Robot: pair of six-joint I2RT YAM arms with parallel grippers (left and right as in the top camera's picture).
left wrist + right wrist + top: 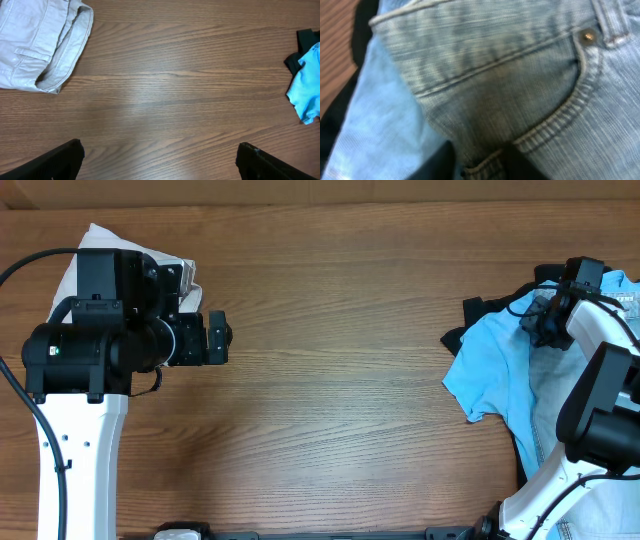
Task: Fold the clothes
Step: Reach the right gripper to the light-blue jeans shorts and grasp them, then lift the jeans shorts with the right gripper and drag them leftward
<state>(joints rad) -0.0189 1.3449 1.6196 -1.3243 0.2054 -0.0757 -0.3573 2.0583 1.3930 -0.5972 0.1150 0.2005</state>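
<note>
The light-wash denim shorts (510, 75) fill the right wrist view, with a stitched pocket and a rivet showing. My right gripper (480, 161) is pressed into them, its dark fingers closing on a fold of denim. From overhead the right gripper (545, 320) sits on the clothes pile at the table's right edge: the sky-blue T-shirt (495, 365), the denim shorts (548, 405) and the black garment (470, 312). The folded beige shorts (95, 242) lie at the far left, also in the left wrist view (40, 45). My left gripper (216, 338) is open and empty over bare wood.
The wooden table (340, 380) stretches between the two arms. The T-shirt (307, 85) and the black garment (300, 50) show at the right edge of the left wrist view. The left arm's body covers part of the beige shorts from overhead.
</note>
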